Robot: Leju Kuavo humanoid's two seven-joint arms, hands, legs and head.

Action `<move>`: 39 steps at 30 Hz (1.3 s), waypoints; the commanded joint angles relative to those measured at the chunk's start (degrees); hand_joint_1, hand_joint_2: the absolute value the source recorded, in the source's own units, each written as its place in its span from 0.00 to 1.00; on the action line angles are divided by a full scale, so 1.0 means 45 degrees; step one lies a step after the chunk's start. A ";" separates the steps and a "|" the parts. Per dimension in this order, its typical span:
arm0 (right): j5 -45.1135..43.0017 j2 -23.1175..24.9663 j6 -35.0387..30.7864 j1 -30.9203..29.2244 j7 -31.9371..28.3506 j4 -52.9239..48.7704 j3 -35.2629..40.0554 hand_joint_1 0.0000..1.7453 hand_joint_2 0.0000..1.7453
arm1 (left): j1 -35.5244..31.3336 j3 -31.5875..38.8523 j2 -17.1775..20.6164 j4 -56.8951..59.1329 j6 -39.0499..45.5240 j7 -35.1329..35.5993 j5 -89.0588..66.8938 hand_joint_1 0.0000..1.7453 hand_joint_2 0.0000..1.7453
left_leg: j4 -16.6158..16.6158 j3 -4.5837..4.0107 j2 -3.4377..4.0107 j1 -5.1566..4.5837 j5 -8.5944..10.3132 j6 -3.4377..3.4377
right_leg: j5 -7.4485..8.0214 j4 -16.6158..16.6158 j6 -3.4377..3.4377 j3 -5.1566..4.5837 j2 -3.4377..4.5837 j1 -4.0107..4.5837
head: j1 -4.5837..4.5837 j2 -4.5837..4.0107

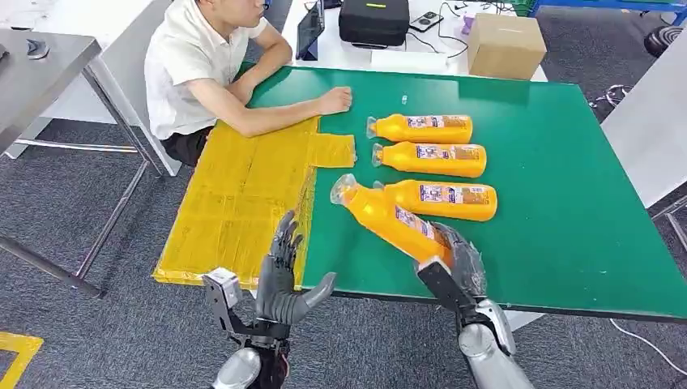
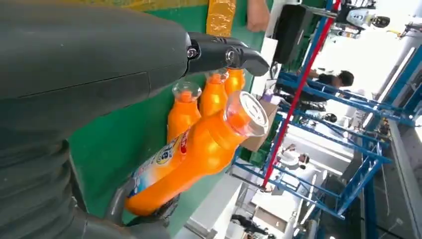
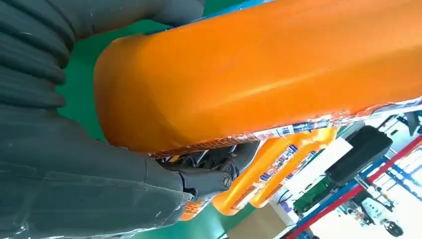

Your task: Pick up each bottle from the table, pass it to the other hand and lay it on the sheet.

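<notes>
My right hand [image 1: 456,261] grips the base of an orange bottle [image 1: 387,216], which tilts up and to the left above the green table [image 1: 559,211], clear cap toward the yellow sheet [image 1: 243,194]. That bottle looms large in the right wrist view [image 3: 259,69] and shows in the left wrist view [image 2: 199,149]. My left hand [image 1: 281,279] is open near the table's front edge, by the sheet's corner, fingers spread and pointing up. Three more orange bottles [image 1: 423,128] [image 1: 433,159] [image 1: 444,199] lie on their sides in a row on the table.
A person in a white shirt sits at the far left of the table, forearm [image 1: 275,109] resting on the sheet's far edge. A cardboard box [image 1: 505,44] and a black case [image 1: 373,20] stand on a white table behind. A grey metal table [image 1: 40,73] is at the left.
</notes>
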 commanded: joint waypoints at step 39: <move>-0.1640 0.1061 0.1228 0.1072 -0.0855 -0.0925 0.5992 0.77 1.00 | -0.0659 -0.0027 0.0156 0.0473 -0.0606 0.0825 0.3134 0.00 1.00 | -0.0014 0.0017 -0.0006 0.0019 -0.0009 -0.0020 | -0.0020 -0.0012 -0.0031 0.0007 -0.0004 0.0017 | 0.0005 0.0000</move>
